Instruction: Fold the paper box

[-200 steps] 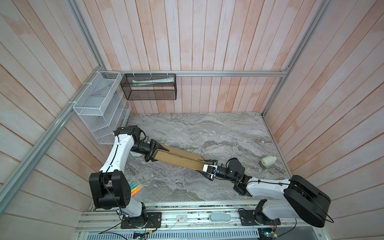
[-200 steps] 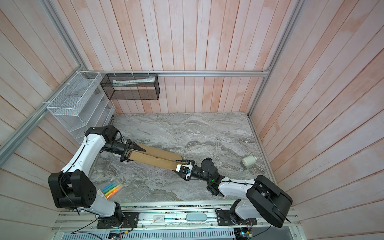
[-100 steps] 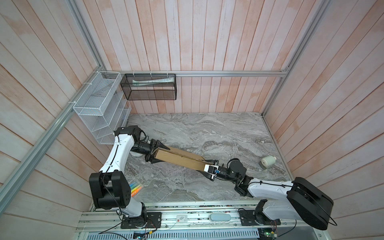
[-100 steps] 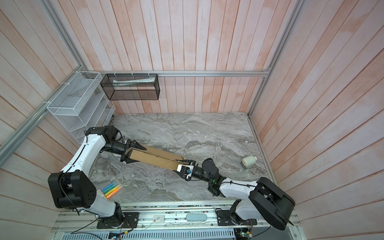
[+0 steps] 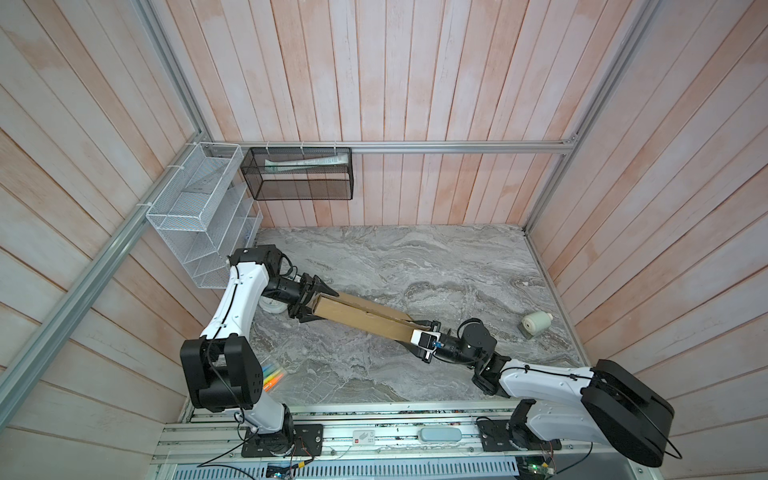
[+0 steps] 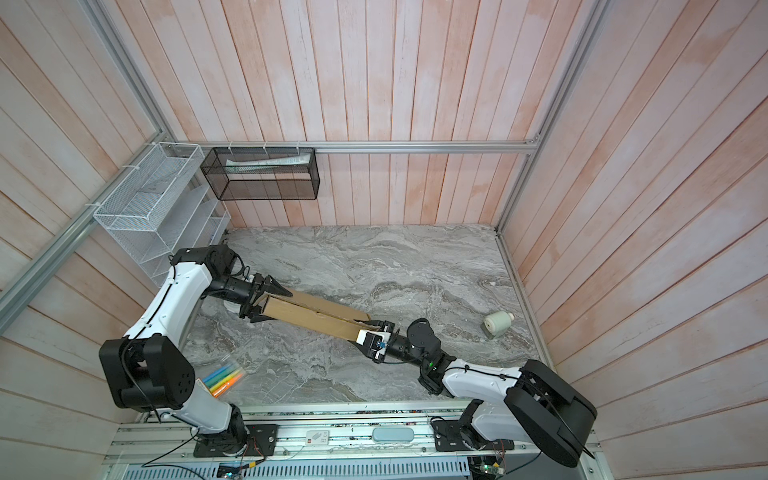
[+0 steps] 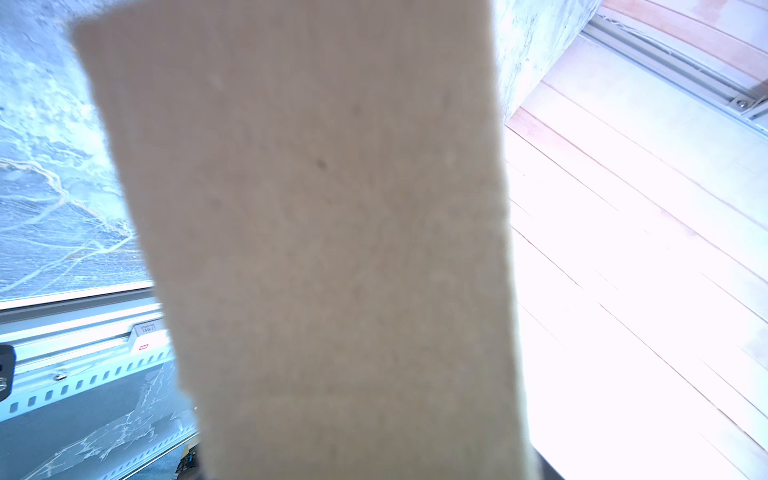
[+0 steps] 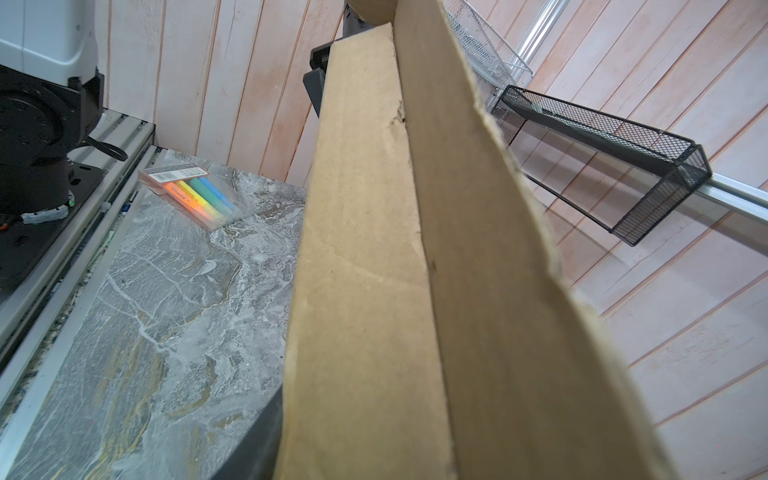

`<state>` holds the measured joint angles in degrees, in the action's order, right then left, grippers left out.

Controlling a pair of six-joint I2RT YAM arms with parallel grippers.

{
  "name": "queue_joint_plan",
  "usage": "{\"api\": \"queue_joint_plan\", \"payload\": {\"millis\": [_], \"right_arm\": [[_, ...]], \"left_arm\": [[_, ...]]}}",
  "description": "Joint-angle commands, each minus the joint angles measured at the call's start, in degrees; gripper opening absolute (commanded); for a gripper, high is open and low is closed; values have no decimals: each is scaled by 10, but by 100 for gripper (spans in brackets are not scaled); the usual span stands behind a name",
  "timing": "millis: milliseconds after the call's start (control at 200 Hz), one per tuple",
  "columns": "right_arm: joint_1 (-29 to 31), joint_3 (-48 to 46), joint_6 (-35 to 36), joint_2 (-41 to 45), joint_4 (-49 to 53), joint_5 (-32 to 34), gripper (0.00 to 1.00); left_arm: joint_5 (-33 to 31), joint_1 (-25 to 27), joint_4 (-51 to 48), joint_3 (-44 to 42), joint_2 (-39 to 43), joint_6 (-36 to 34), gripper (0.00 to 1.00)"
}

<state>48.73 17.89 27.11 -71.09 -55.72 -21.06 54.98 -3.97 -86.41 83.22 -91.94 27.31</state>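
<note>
On the marble table, the left arm reaches from the frame's left edge toward the centre. The right arm stretches low from the lower right. The paper box spans diagonally between them at centre, raised on edge. The right gripper clamps its lower-right end. The left gripper straddles the upper-left end, jaws spread wider than a second ago.
</note>
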Motion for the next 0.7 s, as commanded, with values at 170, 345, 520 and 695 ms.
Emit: {"api": "queue_joint_plan", "payload": {"millis": [170,345,520,695], "right_arm": [[1,-18,-1,57,18,45,27],[2,-34,-9,98,37,63,26],[1,-46,-25,114,61,93,26],[1,-51,-51,130,86,122,26]], "left_arm": [[-46,-19,-18,58,-44,-34,69],[-73,-29,-18,108,-80,-36,69],[-113,-30,-18,160,-119,-33,69],[-148,-30,-19,229,-165,-22,69]]}}
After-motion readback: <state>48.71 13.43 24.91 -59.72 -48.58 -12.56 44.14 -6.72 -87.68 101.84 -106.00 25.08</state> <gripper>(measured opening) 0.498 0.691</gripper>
